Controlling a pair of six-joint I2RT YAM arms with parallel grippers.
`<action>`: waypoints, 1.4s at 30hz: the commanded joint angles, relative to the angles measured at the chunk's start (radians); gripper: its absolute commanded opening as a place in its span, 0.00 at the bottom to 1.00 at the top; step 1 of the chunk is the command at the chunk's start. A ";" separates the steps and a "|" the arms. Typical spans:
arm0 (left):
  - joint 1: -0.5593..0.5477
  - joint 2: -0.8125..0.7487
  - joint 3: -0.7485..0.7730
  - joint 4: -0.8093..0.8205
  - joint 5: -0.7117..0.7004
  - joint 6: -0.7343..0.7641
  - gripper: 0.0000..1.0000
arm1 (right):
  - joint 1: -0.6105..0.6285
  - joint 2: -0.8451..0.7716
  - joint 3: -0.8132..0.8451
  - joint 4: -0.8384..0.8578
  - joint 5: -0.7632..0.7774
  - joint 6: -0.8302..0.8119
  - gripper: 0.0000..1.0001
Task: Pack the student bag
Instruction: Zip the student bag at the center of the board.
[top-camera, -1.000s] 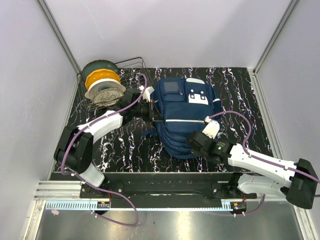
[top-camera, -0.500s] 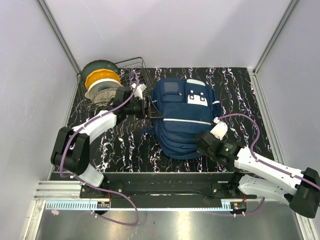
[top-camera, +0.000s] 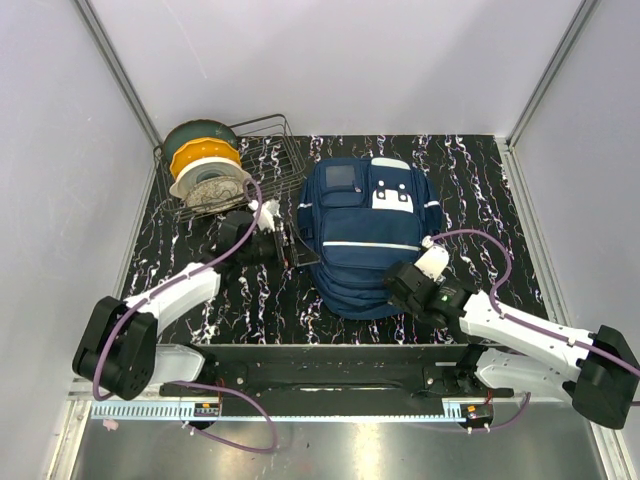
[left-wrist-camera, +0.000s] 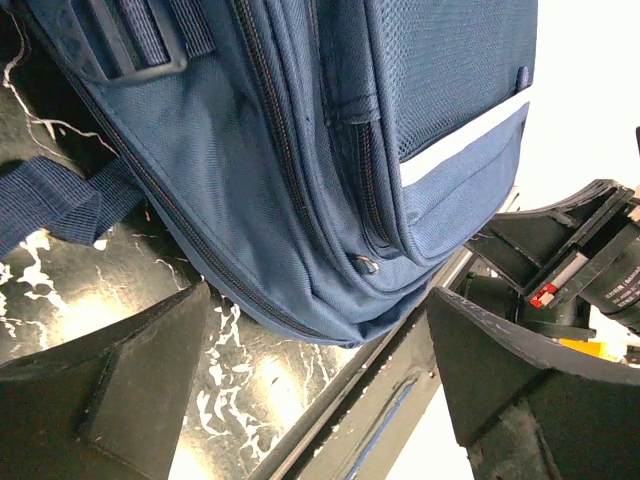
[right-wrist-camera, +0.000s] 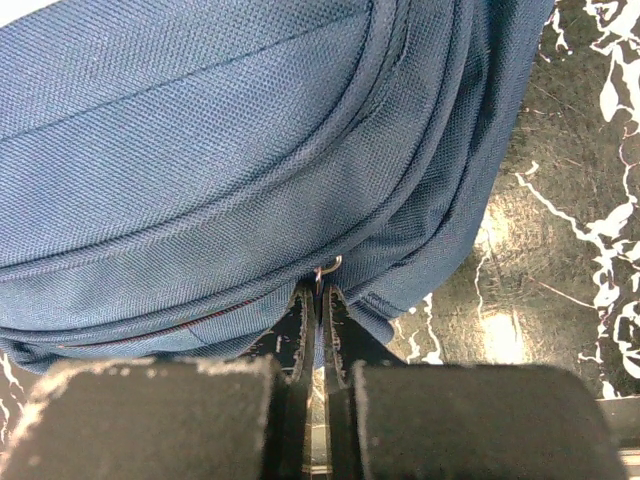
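Observation:
The student bag (top-camera: 365, 235), navy with white stripes and patches, lies flat in the middle of the black marbled table. My left gripper (top-camera: 290, 245) hovers just off its left side, open, with nothing between its fingers. In the left wrist view the bag (left-wrist-camera: 300, 150) fills the upper frame beyond my gripper (left-wrist-camera: 318, 300), its zippers closed there. My right gripper (top-camera: 392, 290) is at the bag's near right edge. In the right wrist view my gripper (right-wrist-camera: 320, 295) is shut on a zipper pull (right-wrist-camera: 328, 268) against the bag (right-wrist-camera: 200, 150).
A wire rack (top-camera: 275, 140) stands at the back left with stacked dishes (top-camera: 205, 170) in it. A bag strap (left-wrist-camera: 50, 205) lies on the table by the left gripper. Grey walls close in the back and both sides.
My left gripper has opened and drawn back from the bag's left side toward the near left. The right gripper stays shut at the bag's near edge, shifted slightly.

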 joint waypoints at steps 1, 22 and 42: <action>-0.048 -0.044 -0.041 0.135 -0.045 -0.095 0.95 | -0.006 -0.005 0.007 0.079 -0.022 0.026 0.00; -0.364 -0.004 -0.028 0.185 -0.418 -0.253 0.83 | -0.006 -0.051 0.021 0.091 -0.056 -0.002 0.00; -0.409 0.088 0.075 0.105 -0.521 -0.199 0.26 | -0.006 -0.109 0.040 0.084 -0.043 -0.040 0.00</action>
